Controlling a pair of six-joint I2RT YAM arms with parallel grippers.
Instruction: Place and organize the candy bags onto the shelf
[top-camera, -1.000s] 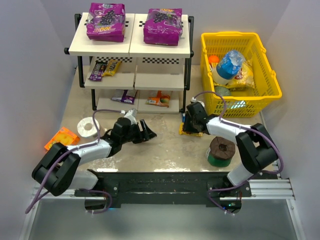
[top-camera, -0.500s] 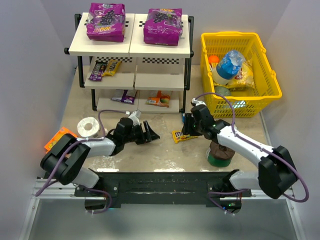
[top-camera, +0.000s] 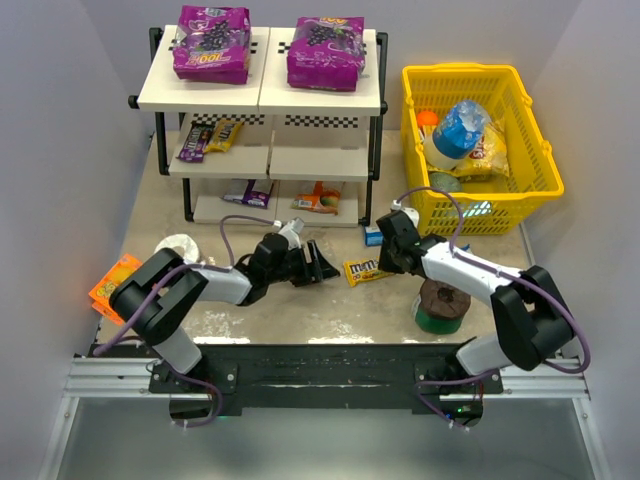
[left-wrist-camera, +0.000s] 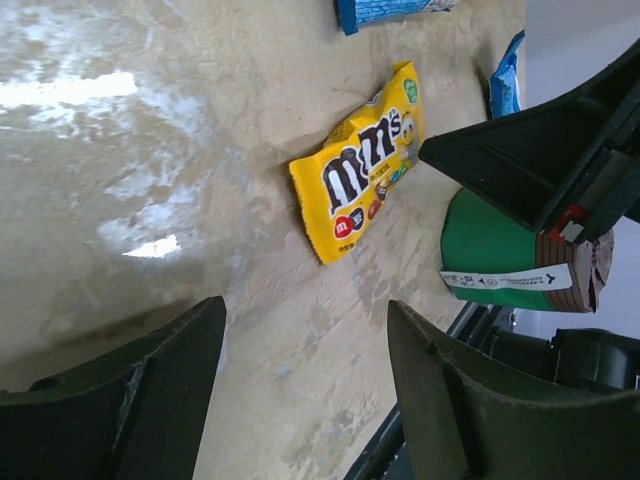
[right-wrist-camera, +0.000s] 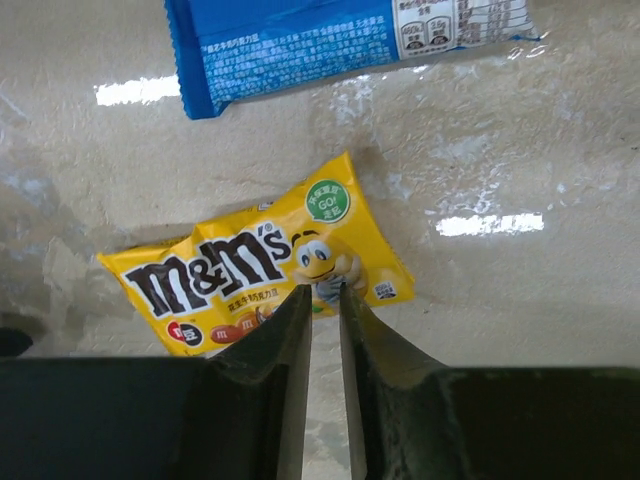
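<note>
Most of the stocking looks done. Two big purple bags (top-camera: 212, 42) (top-camera: 325, 52) lie side by side on the top board of the shelf (top-camera: 265, 95). The middle tier holds a dark-purple bag and a yellow one together at its left end (top-camera: 208, 137). On the bottom tier there's a small purple bag (top-camera: 250, 192) and an orange bag (top-camera: 318, 197).

At least four bags are left out on the table (top-camera: 300, 310), by my reckoning. A yellow bag (top-camera: 362, 270) lies flat in front of the shelf's right end, and a blue bag (top-camera: 373, 237) sits just beyond it, closer to the shelf's foot.

The right gripper (top-camera: 385, 258) hovers right at the yellow bag's edge, with its fingers nearly pressed together and nothing between them. The left gripper (top-camera: 318, 268) points at the same bag from the other side, near but not touching. Its jaws are spread wide and empty.

So neither arm is carrying anything. The yellow bag seems to be the next pick, with the blue one after it. There's bare board on the right half of the middle tier to take them.
</note>
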